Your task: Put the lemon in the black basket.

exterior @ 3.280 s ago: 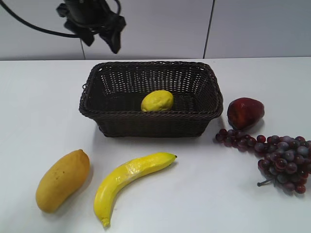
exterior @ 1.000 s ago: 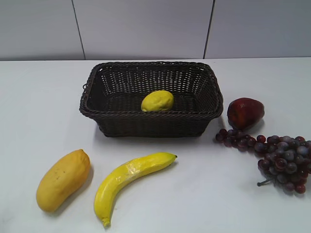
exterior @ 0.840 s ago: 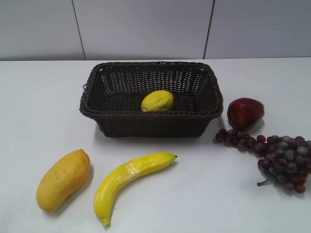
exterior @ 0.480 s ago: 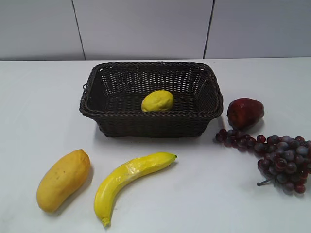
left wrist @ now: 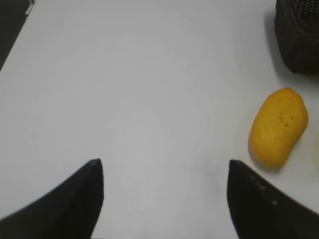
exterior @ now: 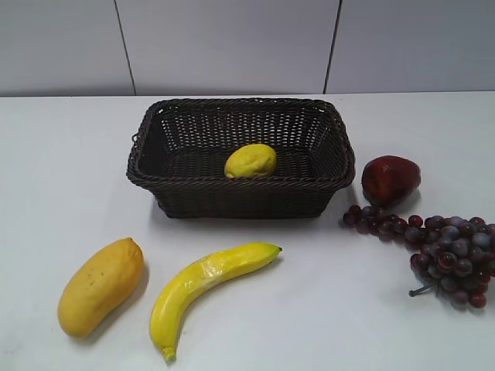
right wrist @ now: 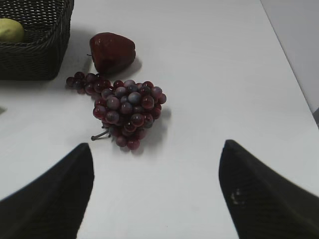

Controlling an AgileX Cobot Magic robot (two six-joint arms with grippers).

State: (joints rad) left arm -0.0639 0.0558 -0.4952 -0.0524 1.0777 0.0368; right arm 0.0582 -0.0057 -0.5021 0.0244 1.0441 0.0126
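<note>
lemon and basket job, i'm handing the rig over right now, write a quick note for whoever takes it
Left gripper: open, empty, above bare table, with the mango off to its right.
Right gripper: open, empty, above the table near the grapes and the red apple.
The lemon lies inside the black basket, near its front wall.
The banana sits in front of the basket.
Done: the lemon is in the basket, and neither arm shows in the exterior view.
Left: nothing that the pictures show.
</note>
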